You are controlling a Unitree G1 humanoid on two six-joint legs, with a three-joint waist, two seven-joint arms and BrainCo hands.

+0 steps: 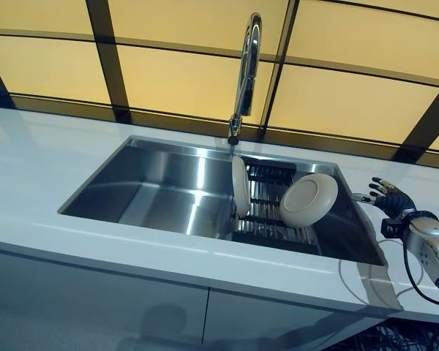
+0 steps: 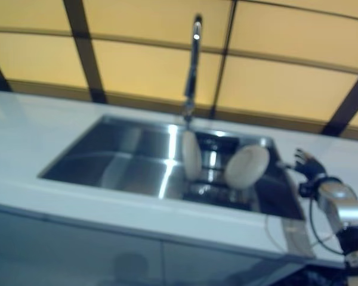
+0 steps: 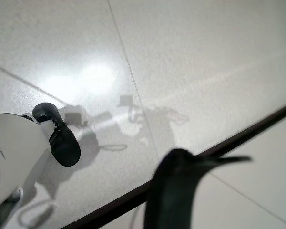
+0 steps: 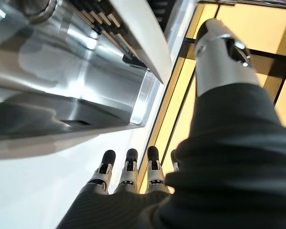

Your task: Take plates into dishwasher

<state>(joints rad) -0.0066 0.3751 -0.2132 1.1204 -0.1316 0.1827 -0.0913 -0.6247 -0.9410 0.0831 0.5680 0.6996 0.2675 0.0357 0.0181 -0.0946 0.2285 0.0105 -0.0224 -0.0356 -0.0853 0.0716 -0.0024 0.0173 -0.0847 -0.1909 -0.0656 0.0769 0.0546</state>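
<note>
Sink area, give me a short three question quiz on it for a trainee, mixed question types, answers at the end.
1. True or false: two plates stand in the rack inside the sink.
2. Where is the right hand?
A. Gripping the right plate
B. Over the counter just right of the sink, holding nothing
C. On the faucet
3. Fill in: the left plate stands almost directly below the ______.

Key
1. True.
2. B; its fingers are spread and apart from the plate.
3. Faucet.
</note>
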